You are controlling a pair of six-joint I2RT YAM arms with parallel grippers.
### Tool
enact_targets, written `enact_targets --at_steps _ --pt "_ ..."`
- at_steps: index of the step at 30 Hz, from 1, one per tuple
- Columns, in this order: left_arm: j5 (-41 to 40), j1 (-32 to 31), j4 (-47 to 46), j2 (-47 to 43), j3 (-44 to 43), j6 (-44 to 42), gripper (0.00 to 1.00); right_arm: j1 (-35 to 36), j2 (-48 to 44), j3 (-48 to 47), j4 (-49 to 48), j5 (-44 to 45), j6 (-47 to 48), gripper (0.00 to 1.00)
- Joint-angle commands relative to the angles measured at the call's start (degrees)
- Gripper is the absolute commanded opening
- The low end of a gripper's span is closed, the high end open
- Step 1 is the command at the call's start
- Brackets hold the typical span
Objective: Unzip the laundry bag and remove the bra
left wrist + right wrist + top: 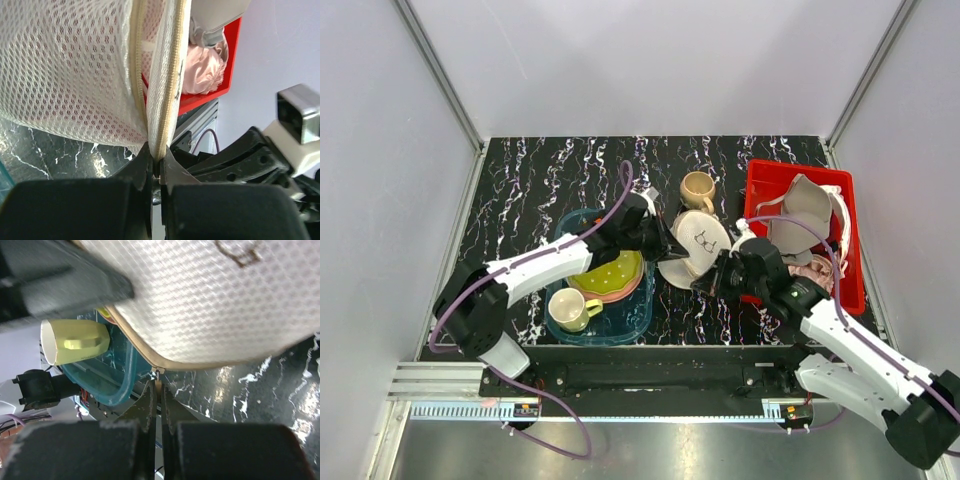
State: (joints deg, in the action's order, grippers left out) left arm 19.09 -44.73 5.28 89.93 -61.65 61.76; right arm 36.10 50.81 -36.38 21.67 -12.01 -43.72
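One laundry bag (698,240), round off-white mesh, held off the middle of the tabletop (540,190) between both arms, drawn face up.
- Zipper tapes (167,90): two, apart above the left pinch and meeting at it.
- Bra: one, not plainly visible. A pink tone shows through the mesh, so it is judged to be inside.
- Left gripper (156,160): one, pressed together on the bag's zippered seam.
- Right gripper (159,385): one, fingers nearly touching, pinching what looks like the small zipper pull (158,372) at the bag's rim.

Risks:
- The pull is tiny and could slip from the fingers under tension.
- Loose mesh could jam the slider.
- If the left pinch gives, the bag would follow the pull rather than open.

Surroundings, left:
- One blue tray (620,325).
- One green plate (610,272) on one pink plate (620,293).
- One yellow-green mug (570,310).

Surroundings, behind:
- One beige mug (697,188), near the bag.

Surroundings, right:
- One red bin (850,200).
- One grey-beige bra (805,210).
- One pale pink garment (205,70).
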Motion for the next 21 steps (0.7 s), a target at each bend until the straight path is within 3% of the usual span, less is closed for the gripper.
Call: enact_targets --at_steps 1,7,12,13,16,21 --pt "0.2 2.8 -0.8 -0.1 -7.7 -4.1 0.00 -0.1 -6.4 3.3 7.3 0.9 0.5 0.00" --pt "1.2 5.2 1.0 5.7 -14.8 -5.4 0.00 0.0 -7.1 4.7 6.4 -4.4 0.0 0.00" --pt "0.1 5.6 3.9 11.6 -21.5 -6.0 0.00 0.0 -2.2 1.1 -2.3 -11.4 -0.3 0.00" --pt "0.6 5.6 4.0 11.8 -22.2 -5.9 0.06 0.0 -1.0 0.2 -2.9 -11.0 -0.2 0.00" --pt "0.1 5.6 5.0 9.0 -20.7 -6.6 0.39 0.0 2.3 -3.1 -3.0 -7.2 -0.5 0.00" --pt "-3.8 5.7 7.3 1.1 -15.3 -9.0 0.67 -0.1 3.6 -3.5 -5.2 -3.5 -2.2 0.00"
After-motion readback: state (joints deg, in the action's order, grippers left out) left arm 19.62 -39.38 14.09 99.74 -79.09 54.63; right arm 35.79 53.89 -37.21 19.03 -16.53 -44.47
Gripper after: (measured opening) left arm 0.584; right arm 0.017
